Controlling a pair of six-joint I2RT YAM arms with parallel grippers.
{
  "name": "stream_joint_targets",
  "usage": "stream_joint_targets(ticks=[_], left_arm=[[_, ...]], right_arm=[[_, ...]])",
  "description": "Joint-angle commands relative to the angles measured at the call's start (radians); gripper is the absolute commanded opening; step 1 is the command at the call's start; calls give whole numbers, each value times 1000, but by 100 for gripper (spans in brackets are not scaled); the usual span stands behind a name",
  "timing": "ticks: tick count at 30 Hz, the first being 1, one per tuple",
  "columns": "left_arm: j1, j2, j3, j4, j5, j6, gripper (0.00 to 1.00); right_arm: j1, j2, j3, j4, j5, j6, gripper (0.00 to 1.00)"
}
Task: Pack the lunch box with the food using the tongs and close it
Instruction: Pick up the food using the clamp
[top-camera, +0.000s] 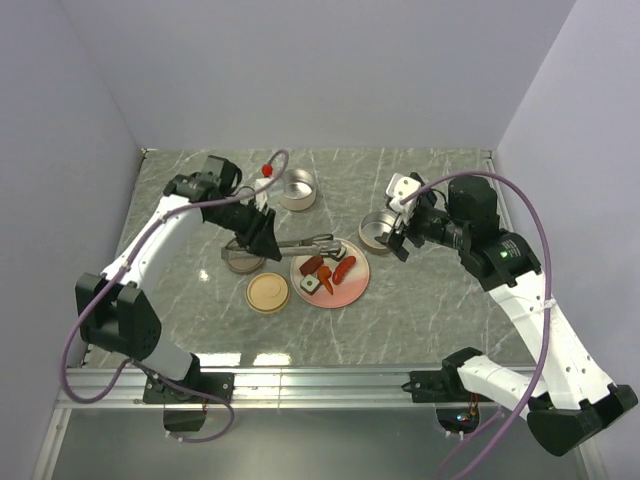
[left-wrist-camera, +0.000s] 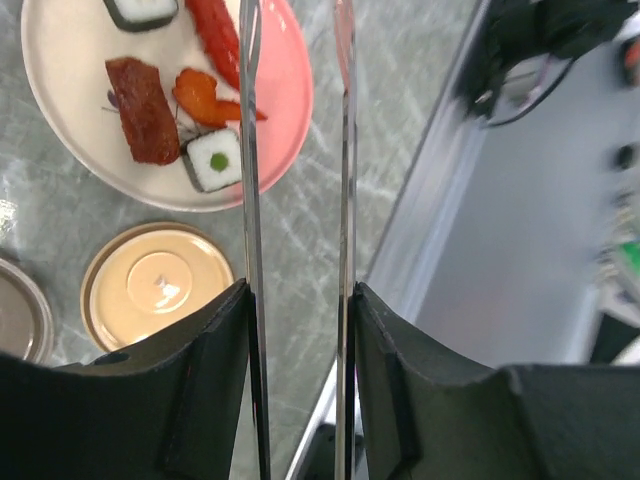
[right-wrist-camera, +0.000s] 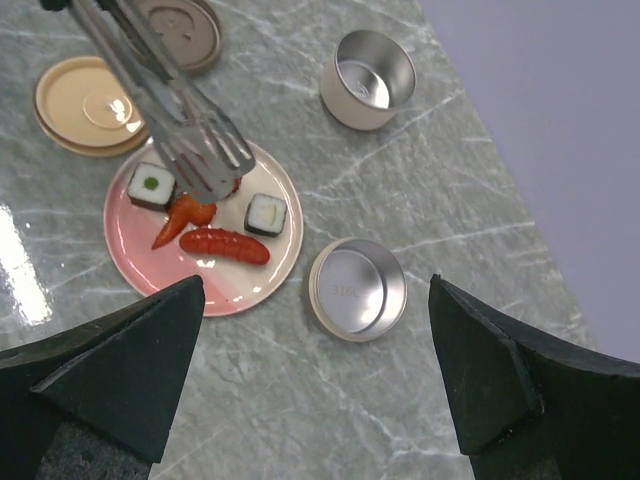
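Observation:
The long silver tongs (top-camera: 305, 242) are pinched between the fingers of my left gripper (top-camera: 262, 236), which is shut on their two arms (left-wrist-camera: 250, 200). Their tips (right-wrist-camera: 210, 165) hover over the food on the pink-and-cream plate (top-camera: 352, 286). The food is a red sausage (right-wrist-camera: 224, 244), an orange carrot piece (right-wrist-camera: 185, 215), a darker red flat slice (left-wrist-camera: 143, 110) and two sushi pieces (right-wrist-camera: 151, 186) (right-wrist-camera: 266, 214). One round steel lunch box tin (top-camera: 378, 230) stands right of the plate, below my open, empty right gripper (right-wrist-camera: 315, 290). Another tin (top-camera: 297, 189) stands farther back.
A tan round lid (top-camera: 268, 292) lies left of the plate. A brownish lid (top-camera: 243, 260) lies beside it, under my left wrist. The table's metal front rail (top-camera: 320, 385) runs along the near edge. Grey walls close in the left, right and back.

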Motion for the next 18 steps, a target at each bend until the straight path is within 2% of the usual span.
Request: stream_joint_targets(ticks=[1, 5, 10, 18], left_arm=[[-66, -111, -58, 135, -148, -14, 47], [-120, -176, -124, 218, -268, -2, 47], [-202, -165, -137, 229, -374, 13, 48], [-278, -121, -129, 248, -452, -4, 49]], right_arm=[[16, -24, -17, 42, 72, 1, 100], [13, -50, -54, 56, 131, 30, 100], [2, -70, -78, 50, 148, 72, 100], [-61, -61, -68, 52, 147, 150, 100]])
